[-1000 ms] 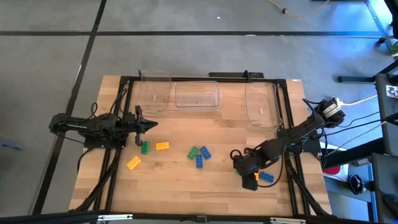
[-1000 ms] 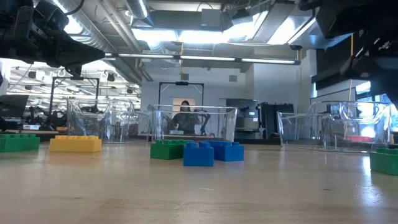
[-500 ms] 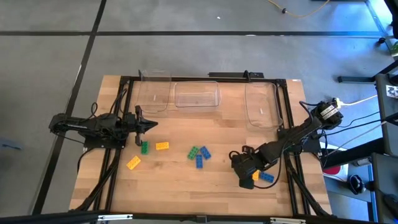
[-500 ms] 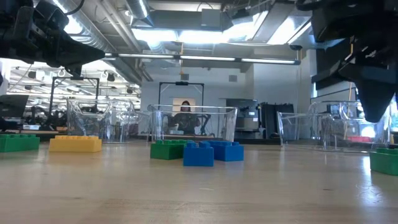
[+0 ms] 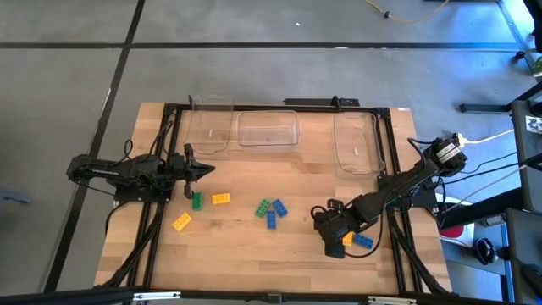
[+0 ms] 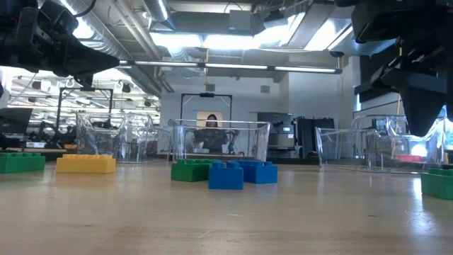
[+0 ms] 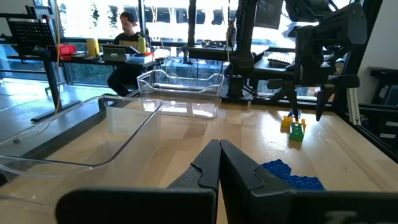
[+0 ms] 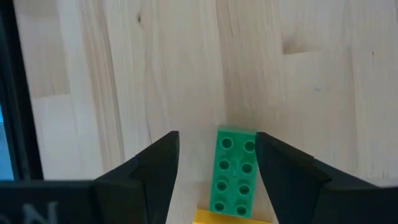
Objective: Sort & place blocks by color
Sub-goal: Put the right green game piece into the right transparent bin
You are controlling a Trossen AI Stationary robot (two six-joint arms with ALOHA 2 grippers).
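Small studded blocks lie flat on the wooden table. Toward the left are a green block (image 5: 196, 201) and two yellow ones (image 5: 221, 198) (image 5: 181, 222). In the middle, a green block (image 5: 263, 207) and two blue ones (image 5: 279, 207) (image 5: 271, 220) sit close together. My right gripper (image 8: 216, 142) hangs open, pointing down over another green block (image 8: 235, 171). Its fingers stand on either side of that block without touching it. One end of this block abuts a yellow block (image 8: 233, 216), and a blue block (image 5: 362, 241) lies beside them. My left gripper (image 7: 219, 163) waits shut above the table's left side.
Three clear plastic bins (image 5: 209, 127) (image 5: 268, 129) (image 5: 356, 142) stand in a row along the table's far edge. A black frame (image 5: 169, 144) borders the table. Bare wood lies between the bins and the blocks. A person (image 6: 211, 131) sits in the room beyond.
My right gripper has shifted slightly toward the table's left and come down over the green block near the right side. The blocks have stayed where they were.
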